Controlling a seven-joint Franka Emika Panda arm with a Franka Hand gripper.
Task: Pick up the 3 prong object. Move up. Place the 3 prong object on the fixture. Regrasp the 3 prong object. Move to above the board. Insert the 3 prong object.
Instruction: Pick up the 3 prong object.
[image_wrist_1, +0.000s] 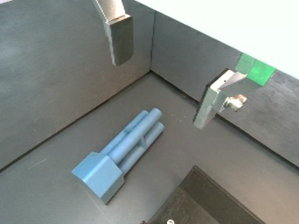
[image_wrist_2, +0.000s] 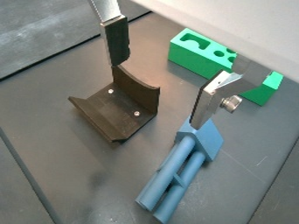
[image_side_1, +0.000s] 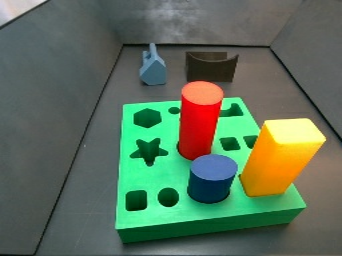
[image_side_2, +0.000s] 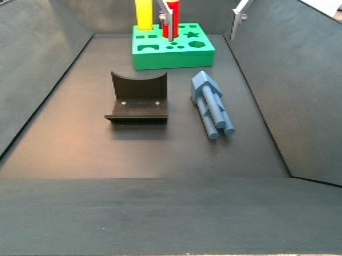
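We see the gripper (image_wrist_2: 162, 77) hanging above the floor with its fingers (image_wrist_1: 121, 42) spread wide and nothing between them, so the first pick is not yet made. The 3 prong object (image_side_2: 210, 101) lies flat on the dark floor (image_side_2: 80, 140), at about three o'clock from the fixture (image_side_2: 136, 98) in a side view and well apart from it; the board (image_side_2: 170, 46) stands beyond both, at roughly twelve o'clock, bearing a red peg (image_side_1: 199, 120), a blue peg (image_side_1: 213, 178) and a yellow peg (image_side_1: 281, 156). Our chief worry is the descent: in both wrist views the piece sits off to one side of the open jaws, so a straight drop would, we judge, miss it or land a pad on its blocky head (image_wrist_1: 98, 174) and shove it aside. Its parallel prongs look smooth and rounded, so a pinch across them off-centre may let it twist or slide out as we lift. The fixture's raised wall is near enough in a wrist view (image_wrist_2: 117, 107) that a sideways correction could clip it. The floor is smooth, matte and bare, fenced by dark sloping walls (image_side_2: 261, 70), with the piece lying nearer the three o'clock wall, which leaves little room there.
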